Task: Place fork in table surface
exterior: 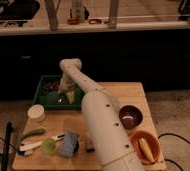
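My white arm reaches from the front of the table to the dark green tray (44,81) at the back left. My gripper (66,93) hangs over the tray's right part, pointing down into it. A small silvery glint, which may be the fork (61,99), lies in the tray just below the gripper; I cannot tell whether the gripper touches it. The light wooden table surface (115,95) lies to the right of the tray and in front of it.
Dark items (50,87) lie in the tray. On the table are a white jar (37,113), a white utensil with a black end, a green curved object, a green cup (48,145), a blue sponge (68,145), a dark bowl (130,116) and an orange bowl (145,146).
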Tool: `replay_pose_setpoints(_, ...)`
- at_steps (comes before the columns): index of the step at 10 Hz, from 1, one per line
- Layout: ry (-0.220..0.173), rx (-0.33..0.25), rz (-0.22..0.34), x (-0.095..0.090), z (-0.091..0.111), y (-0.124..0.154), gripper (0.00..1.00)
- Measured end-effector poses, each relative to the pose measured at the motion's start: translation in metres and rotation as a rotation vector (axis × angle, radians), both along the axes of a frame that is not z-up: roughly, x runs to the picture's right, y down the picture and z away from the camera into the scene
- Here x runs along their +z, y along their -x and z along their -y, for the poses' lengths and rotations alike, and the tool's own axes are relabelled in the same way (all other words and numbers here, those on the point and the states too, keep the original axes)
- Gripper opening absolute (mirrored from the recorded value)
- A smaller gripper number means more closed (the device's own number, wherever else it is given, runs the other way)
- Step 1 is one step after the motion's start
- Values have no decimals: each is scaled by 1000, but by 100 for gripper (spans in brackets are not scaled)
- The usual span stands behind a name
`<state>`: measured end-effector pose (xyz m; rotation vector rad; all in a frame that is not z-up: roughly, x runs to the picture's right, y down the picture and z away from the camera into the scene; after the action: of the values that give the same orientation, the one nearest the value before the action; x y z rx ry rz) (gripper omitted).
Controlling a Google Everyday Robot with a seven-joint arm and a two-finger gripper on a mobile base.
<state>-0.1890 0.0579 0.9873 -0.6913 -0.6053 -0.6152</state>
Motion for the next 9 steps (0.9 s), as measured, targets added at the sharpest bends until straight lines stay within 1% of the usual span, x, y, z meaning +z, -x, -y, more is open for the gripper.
replay_pose_setpoints(1, 0, 2, 2, -1, 1, 1, 33)
replay_pose_setpoints(3, -1, -2, 0, -3, 4, -1, 10)
replay_pose_setpoints(4, -1, -3, 0, -3, 4, -2, 4)
replay_pose_setpoints(5, -2, -3, -2, -3, 4, -2, 0)
replay_pose_setpoints(7, -10, 8, 3, -3, 9, -5, 0)
replay_pose_setpoints(9, -35, 15, 12, -12, 22, -10, 0)
